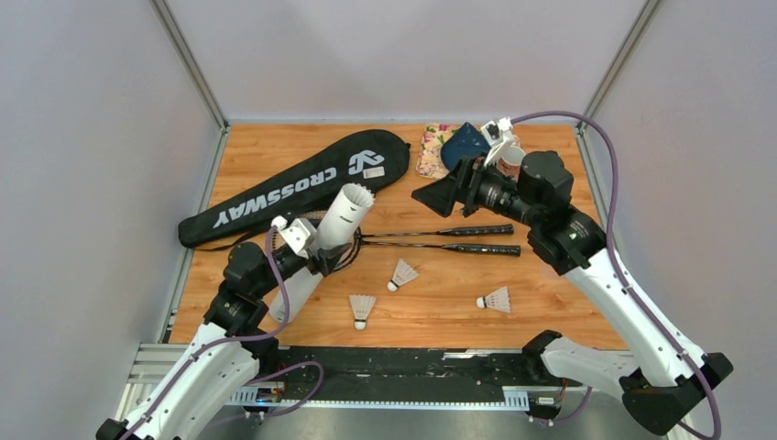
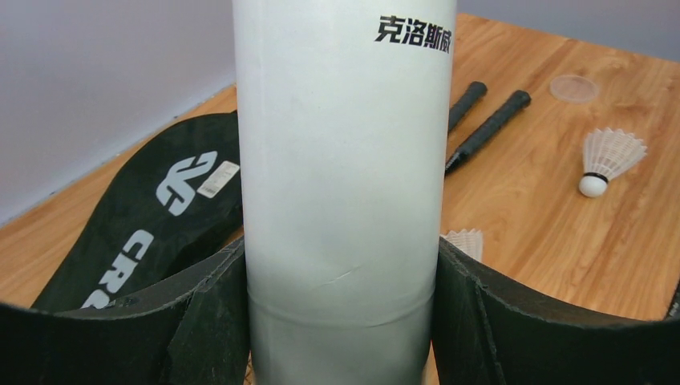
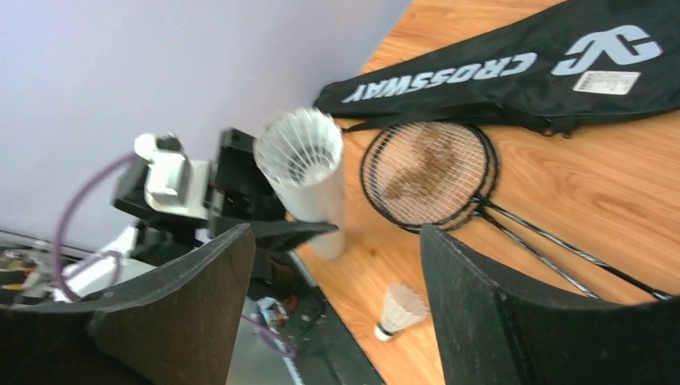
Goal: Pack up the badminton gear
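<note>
My left gripper (image 1: 322,255) is shut on the white tube (image 1: 332,234) and holds it tilted, open end up. In the left wrist view its pads (image 2: 210,321) press both sides of the tube (image 2: 345,160). A shuttlecock (image 3: 298,147) sits in the tube's mouth. Two black rackets (image 1: 431,240) lie side by side, heads beside the tube. Three shuttlecocks lie on the table: one (image 1: 362,310), a second (image 1: 401,273) and a third (image 1: 495,300). The CROSSWAY cover (image 1: 302,183) lies at the back left. My right gripper (image 1: 438,197) is open and empty, raised above the racket handles.
A floral tray (image 1: 429,154) with a blue cloth (image 1: 465,142) stands at the back right, a small cup (image 1: 511,158) beside it behind the right wrist. A clear round lid (image 2: 573,88) lies on the wood. Grey walls enclose the table.
</note>
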Available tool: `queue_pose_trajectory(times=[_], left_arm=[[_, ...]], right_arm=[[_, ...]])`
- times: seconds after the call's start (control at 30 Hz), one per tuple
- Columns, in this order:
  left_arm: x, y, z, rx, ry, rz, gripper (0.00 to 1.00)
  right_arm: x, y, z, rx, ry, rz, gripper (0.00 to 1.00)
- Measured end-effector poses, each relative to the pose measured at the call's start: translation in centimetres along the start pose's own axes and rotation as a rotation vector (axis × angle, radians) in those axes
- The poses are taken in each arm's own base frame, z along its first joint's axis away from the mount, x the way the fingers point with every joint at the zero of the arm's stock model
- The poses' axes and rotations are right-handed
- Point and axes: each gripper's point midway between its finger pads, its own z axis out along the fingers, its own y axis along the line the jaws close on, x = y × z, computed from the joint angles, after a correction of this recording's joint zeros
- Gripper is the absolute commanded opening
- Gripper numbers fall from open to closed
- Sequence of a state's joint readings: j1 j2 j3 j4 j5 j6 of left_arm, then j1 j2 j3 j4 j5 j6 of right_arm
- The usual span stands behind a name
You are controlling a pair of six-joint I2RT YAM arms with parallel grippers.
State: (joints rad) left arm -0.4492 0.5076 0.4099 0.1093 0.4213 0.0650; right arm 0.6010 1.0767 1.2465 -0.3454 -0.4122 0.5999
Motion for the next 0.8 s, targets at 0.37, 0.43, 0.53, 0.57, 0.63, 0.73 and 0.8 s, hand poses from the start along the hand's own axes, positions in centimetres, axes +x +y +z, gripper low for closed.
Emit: queue_pose_trajectory(times=[0.37,0.43,0.53,0.57,0.63,0.73,0.8], left_arm=[[0.2,2.1,-1.0,-0.14,-0.017,0.016,0.18],[0.3,2.1,-1.0,-0.142,-0.014,0.016,0.18],[0.4,2.1,-0.9,-0.138,-0.011,0.014,0.18],[0.4,2.1,-0.8,-0.136,-0.01,0.014,0.18],[0.6,2.0,-0.7,-0.129,-0.005,0.012,0.18],[0.7,1.8,-0.6,-0.117,-0.001,0.011,0.18],[0.7,1.7,-0.6,-0.114,-0.002,0.011,0.18]], right_arm=[[17.9,-17.2,4.4,0.22,0.571,-0.044,0.75],[20.2,-19.2,4.7,0.231,0.65,-0.016,0.69],[22.3,-20.4,5.3,0.197,0.731,0.025,0.61],[22.7,-20.3,5.6,0.176,0.747,0.037,0.59],[23.4,-20.1,6.2,0.134,0.769,0.058,0.54],[24.4,-19.3,6.5,0.075,0.799,0.084,0.44],[24.8,-18.8,6.6,0.046,0.809,0.1,0.35]])
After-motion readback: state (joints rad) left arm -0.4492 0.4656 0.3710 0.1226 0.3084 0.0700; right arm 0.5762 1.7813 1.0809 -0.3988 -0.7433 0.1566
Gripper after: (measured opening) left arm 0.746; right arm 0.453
